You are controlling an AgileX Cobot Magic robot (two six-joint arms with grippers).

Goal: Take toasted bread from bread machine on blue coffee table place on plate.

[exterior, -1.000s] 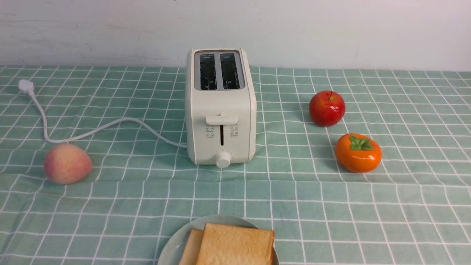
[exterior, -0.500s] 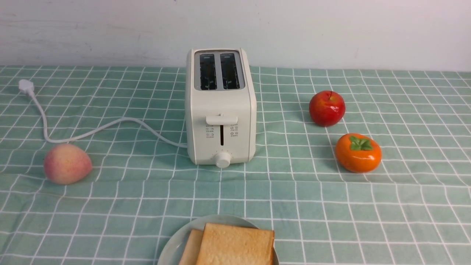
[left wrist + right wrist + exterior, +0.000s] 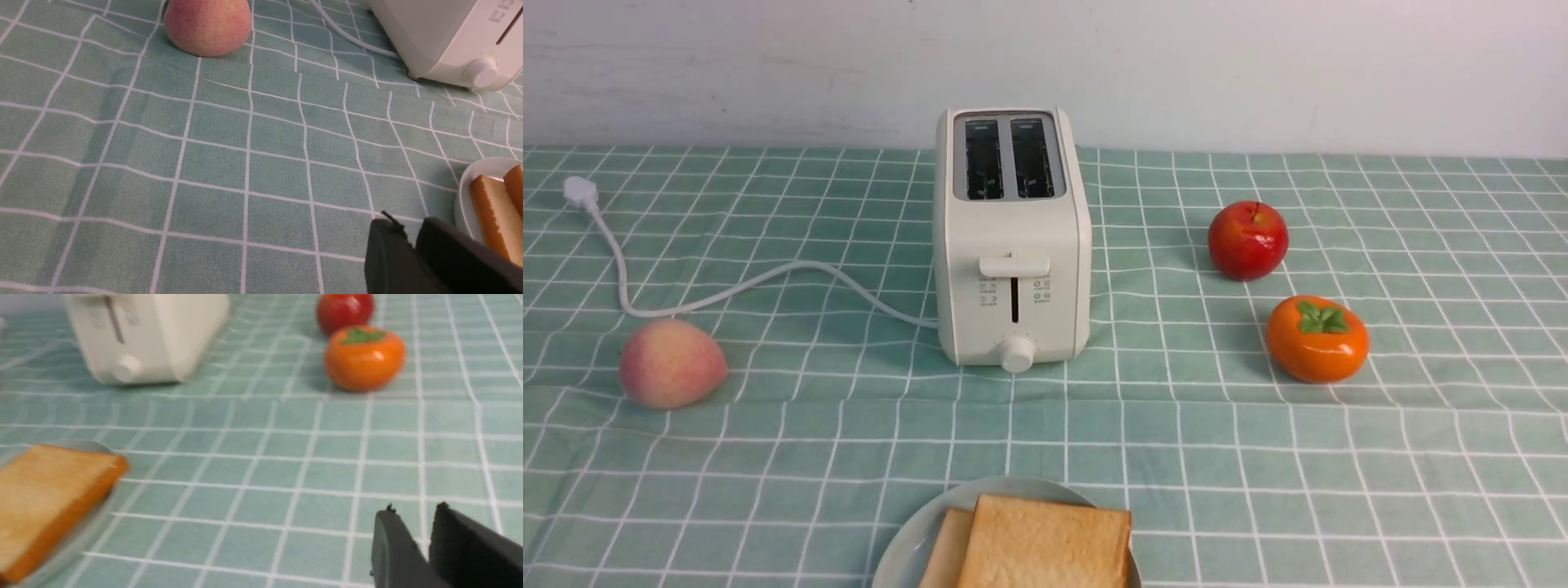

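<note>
Your two slices of toasted bread (image 3: pixel 1045 543) lie stacked on the plate (image 3: pixel 913 545) at the near edge, between both pincers. The left gripper (image 3: pixel 412 241) and right gripper (image 3: pixel 423 533) each look partly open and empty, though only their tips show. You have one bread machine (image 3: pixel 1013 237) behind, its two slots empty.

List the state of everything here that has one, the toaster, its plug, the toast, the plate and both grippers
bread machine: both slots vacant, lever up.
plug: unplugged, lying on the blue coffee table.
toasted bread: two overlapping slices on the plate.
plate: holding the toast.
left gripper: partly open, holding nothing.
right gripper: partly open, holding nothing.
</note>
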